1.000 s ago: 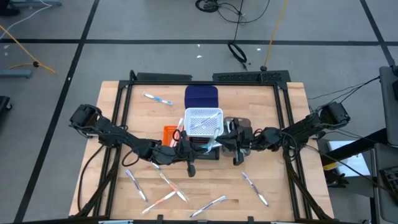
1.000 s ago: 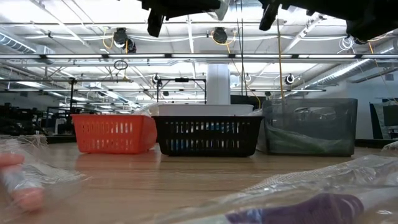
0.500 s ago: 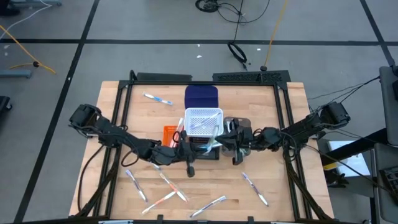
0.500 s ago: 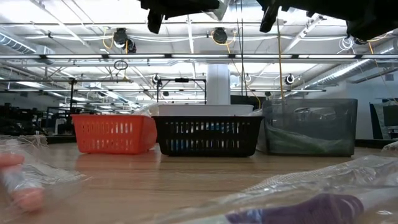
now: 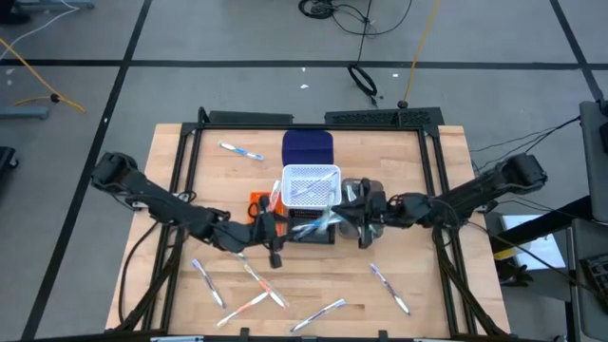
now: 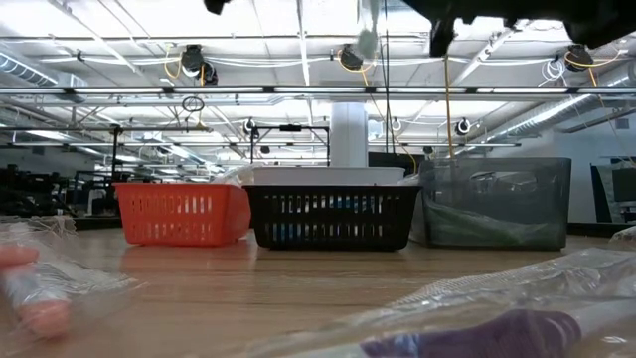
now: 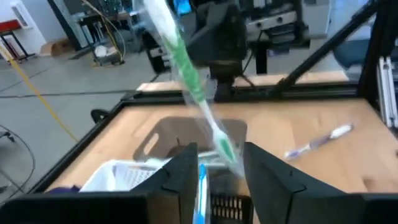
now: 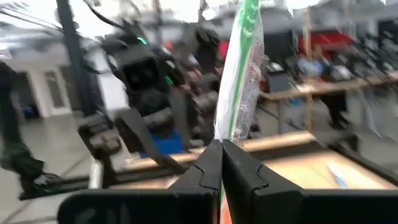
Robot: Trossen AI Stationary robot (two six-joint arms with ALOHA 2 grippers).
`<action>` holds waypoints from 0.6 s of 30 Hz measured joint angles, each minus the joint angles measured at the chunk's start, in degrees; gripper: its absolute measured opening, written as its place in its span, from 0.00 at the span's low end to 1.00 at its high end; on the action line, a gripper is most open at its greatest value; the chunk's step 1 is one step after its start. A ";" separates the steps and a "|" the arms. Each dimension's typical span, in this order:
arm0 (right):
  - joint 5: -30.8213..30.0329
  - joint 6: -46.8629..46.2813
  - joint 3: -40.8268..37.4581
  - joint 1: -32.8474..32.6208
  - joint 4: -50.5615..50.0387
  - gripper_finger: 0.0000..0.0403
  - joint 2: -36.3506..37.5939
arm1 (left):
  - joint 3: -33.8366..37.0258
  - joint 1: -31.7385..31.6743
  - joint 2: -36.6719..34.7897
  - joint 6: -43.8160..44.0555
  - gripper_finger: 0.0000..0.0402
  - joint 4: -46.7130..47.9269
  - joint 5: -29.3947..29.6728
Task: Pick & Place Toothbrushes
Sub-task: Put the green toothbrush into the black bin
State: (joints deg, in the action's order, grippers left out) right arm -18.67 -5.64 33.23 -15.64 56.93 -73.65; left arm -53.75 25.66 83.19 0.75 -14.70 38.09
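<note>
**Green wrapped toothbrush clamped in the right tool above the bins**

High view: a wooden tabletop (image 5: 171,152) is shown with a white mesh bin (image 5: 311,184) at its middle, a dark blue bin (image 5: 308,146) behind it, an orange bin (image 5: 258,203) to its left, a black bin (image 5: 311,232) in front and a grey bin (image 5: 366,186) to its right. The left tool (image 5: 275,253) is seen just in front of the orange bin. The right tool (image 5: 362,235) is placed beside the black bin, with a clear-wrapped green-and-white toothbrush (image 5: 318,224) reaching from it across that bin. Loose wrapped toothbrushes (image 5: 258,302) are scattered on the near part of the tabletop, and one blue-accented toothbrush (image 5: 241,150) lies at the far left.

Low view: the orange, black and grey bins are seen in a row; both arms are cut off at the upper edge.

Left wrist view: the left tool (image 7: 221,163) is shown with its fingers apart and nothing between them; the green toothbrush (image 7: 189,78) is seen tilted just beyond them.

Right wrist view: the right tool (image 8: 221,152) is shown clamped together on the green toothbrush (image 8: 241,68), which rises steeply from its fingertips.
</note>
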 joint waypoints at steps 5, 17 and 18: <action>-6.03 -5.07 -0.02 -0.16 -15.37 0.00 7.02 | -0.02 2.20 -5.67 6.31 0.35 12.49 -0.04; -16.01 -25.36 0.00 -0.17 -53.50 0.00 22.08 | 0.02 8.43 -9.93 22.07 0.36 29.24 -3.07; -16.00 -26.96 0.00 -0.15 -55.95 0.00 22.63 | 0.02 8.97 -9.87 22.52 0.36 29.68 -3.22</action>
State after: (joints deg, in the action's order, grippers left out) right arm -34.68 -32.60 33.23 -15.79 0.98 -51.02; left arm -53.74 34.63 73.33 23.27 14.99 34.88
